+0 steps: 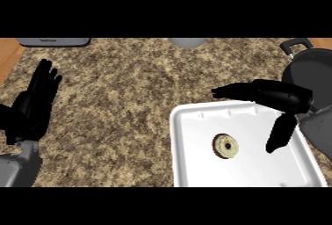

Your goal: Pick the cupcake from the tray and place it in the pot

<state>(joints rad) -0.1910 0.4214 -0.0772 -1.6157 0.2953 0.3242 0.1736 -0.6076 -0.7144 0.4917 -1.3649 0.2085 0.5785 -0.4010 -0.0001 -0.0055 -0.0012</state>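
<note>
Far left: your left robot hand stands near the view's left edge, fingers straight and pointing up, holding nothing. It rests there; no part in the task as things stand.

Upper left, at the top edge: a grey flat object, only partly in view; you cannot tell what it is. Speckled tabletop runs bare across the middle. Top centre: a pale rounded object, mostly cut off.

Centre right: white tray sits on the tabletop, running off the lower edge. The cupcake lies on the tray floor, roughly mid-tray, seen from above as a pale round top with a dark centre and a brown rim. Nothing touches it.

Right: your right robot hand hovers over the tray's far right corner. Fingers reach left along the tray's back rim, the thumb hangs down over the tray floor; open, empty. It stands near the cupcake, to its right and beyond it, clearly apart.

Far right: dark grey pot with a handle at its top, just beside the tray's far corner, partly cut by the view's edge.

Progress, by your reading: nothing completed yet. Cupcake not grasped, not lifted. Left to do: bring the right robot hand onto the cupcake, close, lift, carry right to the pot, release.
</note>
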